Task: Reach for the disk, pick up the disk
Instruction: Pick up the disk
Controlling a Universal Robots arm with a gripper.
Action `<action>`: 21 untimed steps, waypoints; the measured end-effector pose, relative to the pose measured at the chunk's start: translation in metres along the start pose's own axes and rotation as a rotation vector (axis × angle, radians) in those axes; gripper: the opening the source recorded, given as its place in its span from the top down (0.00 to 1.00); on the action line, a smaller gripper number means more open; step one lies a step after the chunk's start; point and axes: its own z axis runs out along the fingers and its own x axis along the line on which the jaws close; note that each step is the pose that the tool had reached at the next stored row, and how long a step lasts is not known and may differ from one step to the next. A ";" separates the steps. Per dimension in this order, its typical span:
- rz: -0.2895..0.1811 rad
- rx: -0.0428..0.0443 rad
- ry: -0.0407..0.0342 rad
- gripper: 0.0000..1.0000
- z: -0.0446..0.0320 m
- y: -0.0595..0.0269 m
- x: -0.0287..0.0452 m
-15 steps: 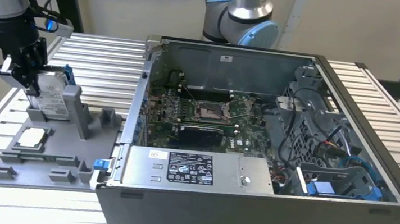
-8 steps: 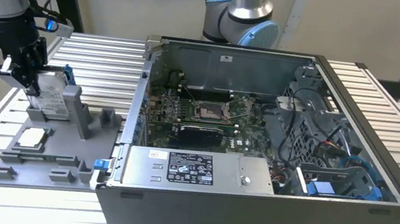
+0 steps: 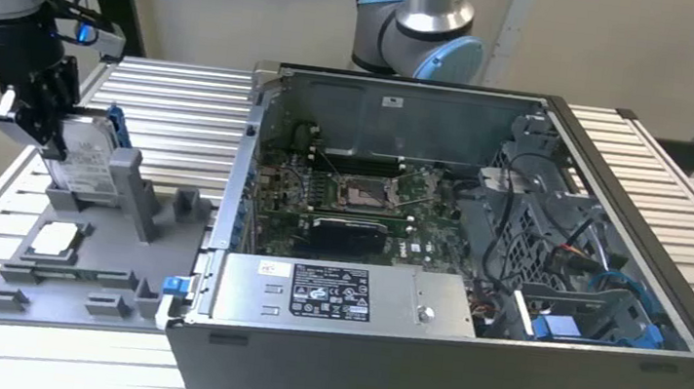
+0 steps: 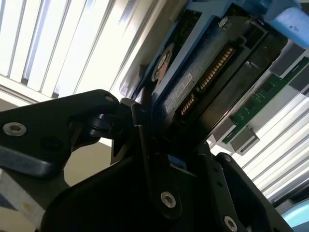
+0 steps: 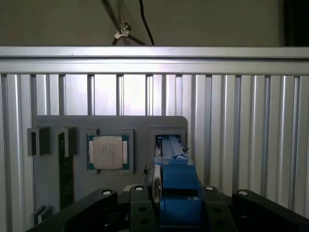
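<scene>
The disk (image 3: pixel 87 163), a silver-grey drive with a white label in a bright blue bracket, stands on edge at the upright slot of a grey fixture (image 3: pixel 120 228) on the exterior view's left. My gripper (image 3: pixel 49 126) comes down on it from above and is shut on its upper part. In the first wrist view the blue bracket of the disk (image 5: pixel 176 186) sits between the black fingers (image 5: pixel 140 198). In the second wrist view the disk's underside (image 4: pixel 203 82) with its connector pins runs out from between the jaws. Whether its lower edge still rests in the slot I cannot tell.
An open computer case (image 3: pixel 448 226) stands close beside the fixture on the exterior view's right. A small square silver chip (image 3: pixel 54 240) (image 5: pixel 108 152) lies in a pocket of the fixture. Another arm's base (image 3: pixel 419 26) stands behind the case. The table is slatted aluminium (image 3: pixel 175 96).
</scene>
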 end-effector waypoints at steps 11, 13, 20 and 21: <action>0.000 0.0000 0.0000 1.00 -0.0140 0.0003 0.0000; 0.000 -0.0001 0.0000 1.00 -0.0162 0.0004 0.0000; 0.000 0.0000 0.0000 1.00 -0.0256 0.0006 0.0000; 0.000 -0.0001 0.0000 1.00 -0.0270 0.0006 0.0000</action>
